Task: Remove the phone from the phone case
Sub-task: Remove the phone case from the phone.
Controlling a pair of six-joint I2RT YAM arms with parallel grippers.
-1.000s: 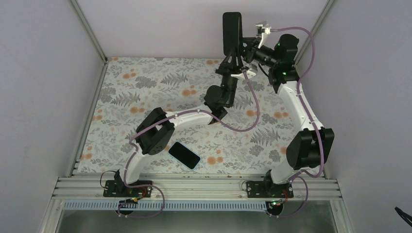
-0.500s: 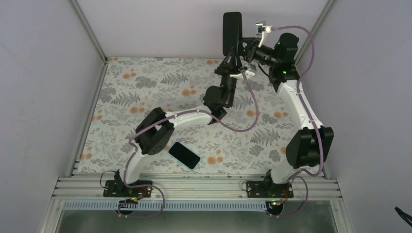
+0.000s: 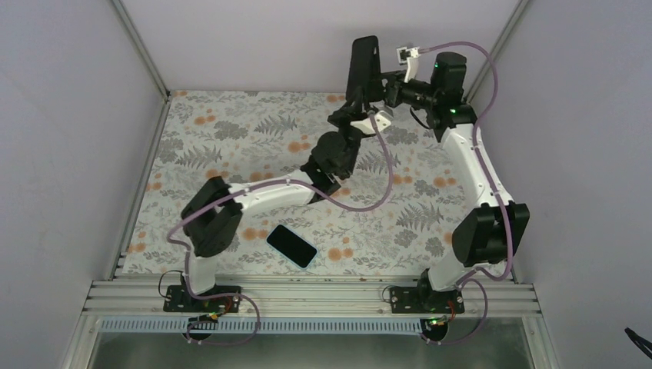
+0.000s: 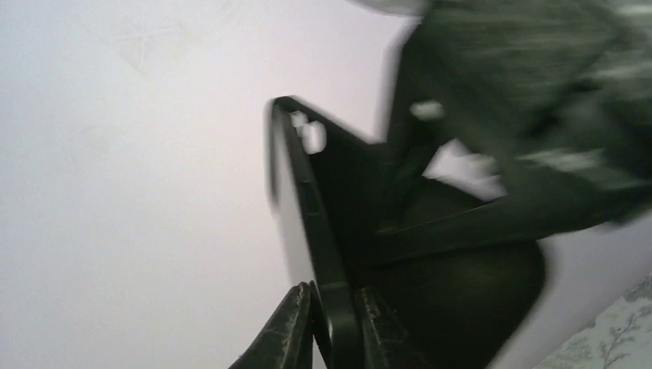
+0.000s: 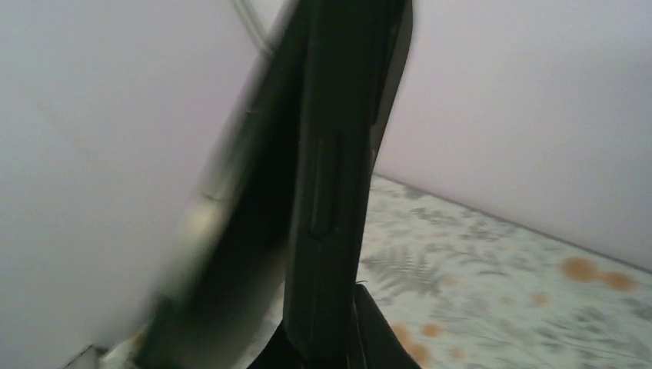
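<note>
Since a moment ago the left arm [image 3: 254, 194] has stretched out, its elbow swinging towards the left wall. The case [image 3: 364, 61] has tilted slightly, held high over the far end of the table [image 3: 231, 131].

Both claws have hold of it up there. The left claw [image 3: 360, 101] pinches the lower end. From its own camera two dark fingers [image 4: 288, 330] press on either side of the case's thin edge. That whole view is smeared, and the dark bulk [image 4: 538, 92] filling its right side is too blurred to name.

The right claw [image 3: 384, 79] comes in from the right. In its camera the case stands up between the fingertips [image 5: 373, 342], which sit tight against it and barely show at the bottom edge. The top of the case is cut off, and I cannot make out the grey-and-dark smear to its left.

The phone [image 3: 291, 245] is out of the case, lying flat and dark on the flowered cloth near the left arm's base, well apart from the case.
</note>
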